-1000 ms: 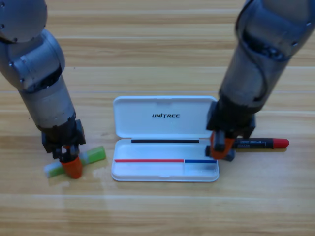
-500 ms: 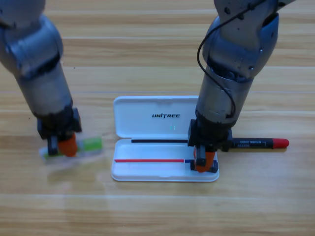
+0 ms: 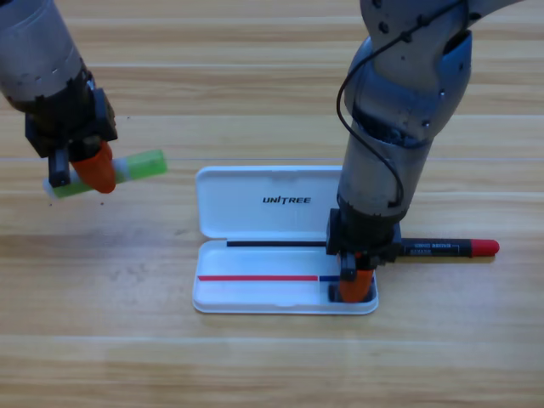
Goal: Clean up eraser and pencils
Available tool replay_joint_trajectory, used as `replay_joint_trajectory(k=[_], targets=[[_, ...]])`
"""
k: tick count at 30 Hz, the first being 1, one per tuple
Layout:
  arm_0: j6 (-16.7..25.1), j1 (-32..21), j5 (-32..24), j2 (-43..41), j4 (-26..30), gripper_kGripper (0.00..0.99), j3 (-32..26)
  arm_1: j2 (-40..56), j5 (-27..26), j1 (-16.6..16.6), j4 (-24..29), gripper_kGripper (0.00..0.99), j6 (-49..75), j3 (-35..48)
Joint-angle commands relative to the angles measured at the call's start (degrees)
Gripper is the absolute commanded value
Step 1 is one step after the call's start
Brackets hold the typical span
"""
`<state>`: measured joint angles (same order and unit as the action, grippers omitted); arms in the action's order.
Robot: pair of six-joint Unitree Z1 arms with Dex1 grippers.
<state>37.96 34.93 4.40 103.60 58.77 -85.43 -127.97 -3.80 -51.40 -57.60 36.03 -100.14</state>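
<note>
Left gripper (image 3: 89, 172), raised at the picture's left, clamps the green pencil (image 3: 136, 165) crosswise, left of the white case (image 3: 280, 204). Right gripper (image 3: 357, 285) points down into the case's lower right compartment; whether its jaws are parted cannot be told, and the eraser is hidden. The black marker (image 3: 446, 248) lies just right of the case on the table (image 3: 255, 365).

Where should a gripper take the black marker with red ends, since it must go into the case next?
Grip the black marker mid-barrel from above, jaws across its width. It lies flat on the table, lengthwise left-right, its left end hidden behind the right gripper; the red right end is free.
</note>
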Motion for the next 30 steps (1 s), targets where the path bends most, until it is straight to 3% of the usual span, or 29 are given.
replay_joint_trajectory(k=[1,8,10,14,20,24,30], targets=[[-0.08,-1.18,0.96,1.26,0.38,0.0,1.23,3.43,1.7,0.33,-0.32,0.73,0.53,2.85],[-0.26,0.14,1.05,1.52,0.38,0.0,0.17,18.98,1.34,0.33,-2.43,0.966,0.27,7.6],[-0.17,1.37,1.14,1.7,0.38,0.0,-0.8,22.5,1.26,0.33,-2.52,0.989,0.18,9.97],[0.18,5.24,1.22,3.1,0.91,0.0,-3.96,25.49,0.9,3.76,-2.52,0.99,0.18,14.89],[0.18,11.57,0.08,9.87,1.79,0.0,-9.15,22.59,3.28,9.21,0.21,0.986,8.61,22.18],[-0.08,14.47,-0.62,15.67,1.79,0.0,-11.78,17.14,3.37,13.51,3.55,0.988,13.01,22.54],[-1.05,16.66,-1.15,21.38,1.62,0.0,-14.24,10.72,3.28,15.62,6.27,0.988,18.63,19.28]])
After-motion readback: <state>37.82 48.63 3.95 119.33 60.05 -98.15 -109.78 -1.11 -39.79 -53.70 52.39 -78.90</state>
